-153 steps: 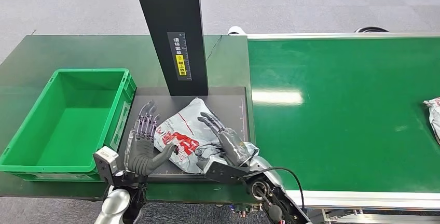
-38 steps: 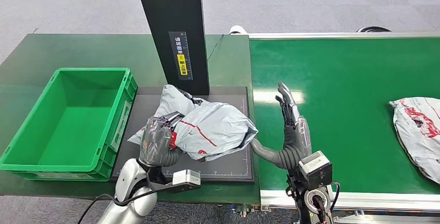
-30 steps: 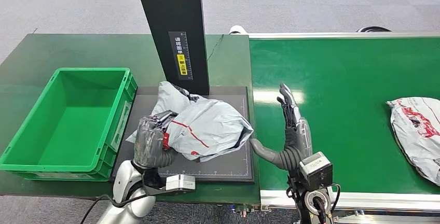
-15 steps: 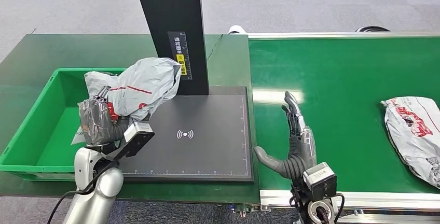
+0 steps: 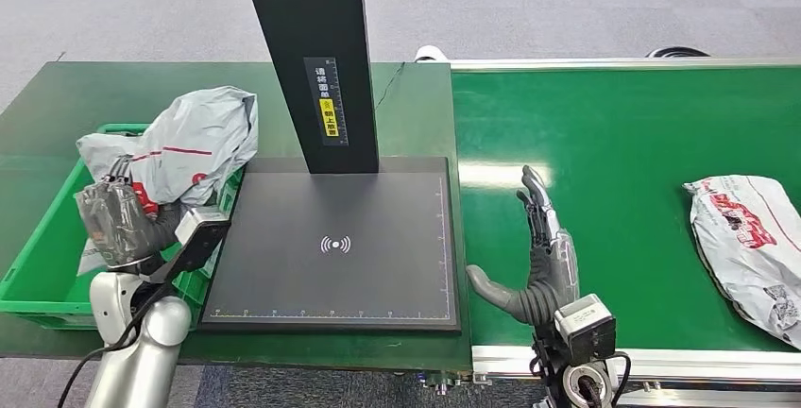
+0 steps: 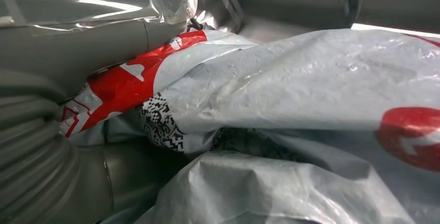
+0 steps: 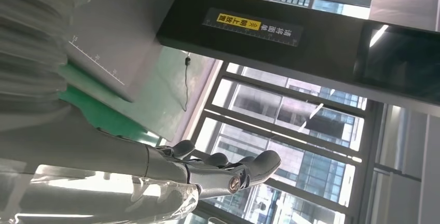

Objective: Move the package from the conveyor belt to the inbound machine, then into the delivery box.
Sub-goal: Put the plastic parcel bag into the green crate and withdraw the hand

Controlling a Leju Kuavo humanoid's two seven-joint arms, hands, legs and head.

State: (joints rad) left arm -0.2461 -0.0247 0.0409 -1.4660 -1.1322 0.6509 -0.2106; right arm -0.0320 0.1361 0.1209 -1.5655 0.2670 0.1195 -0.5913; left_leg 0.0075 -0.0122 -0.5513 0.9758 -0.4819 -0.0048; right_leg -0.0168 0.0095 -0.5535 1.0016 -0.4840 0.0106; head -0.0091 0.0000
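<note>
Two packages: left hand (image 5: 118, 224) grips one (image 5: 179, 144) over the box (image 5: 38, 266) (other (image 5: 751, 247) on belt (image 5: 623, 125)); right hand (image 5: 543, 266) fingers spread.

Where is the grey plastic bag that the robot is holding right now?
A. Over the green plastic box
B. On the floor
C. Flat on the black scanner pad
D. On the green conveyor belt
A: the left hand grips the crumpled grey plastic package with red print above the green plastic box, while the black scanner pad lies bare.
</note>
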